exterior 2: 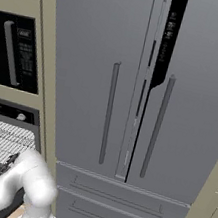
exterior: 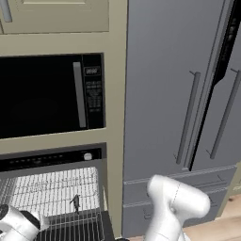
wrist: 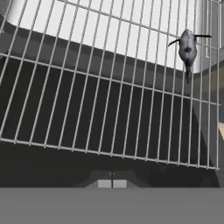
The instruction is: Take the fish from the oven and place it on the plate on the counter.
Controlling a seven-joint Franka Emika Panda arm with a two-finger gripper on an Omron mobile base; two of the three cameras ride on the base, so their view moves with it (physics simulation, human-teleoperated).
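Wide black built-in oven (exterior: 52, 160) stands open, silver wire rack (exterior: 56, 190) in plain sight, and on it lies the small dark grey fish (exterior: 75, 203), near the rack's right edge. The gripper (wrist: 112, 183) hovers over the rack with its tips pressed together, holding nothing. It should spread them first, then swing across until it straddles the fish's slim body.

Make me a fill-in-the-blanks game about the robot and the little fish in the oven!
1. The fish lies on a wire ___ inside the oven.
2. The oven's door is ___.
3. The gripper has its jaws ___.
4. The black microwave sits ___ the oven.

Missing words: rack; open; shut; above
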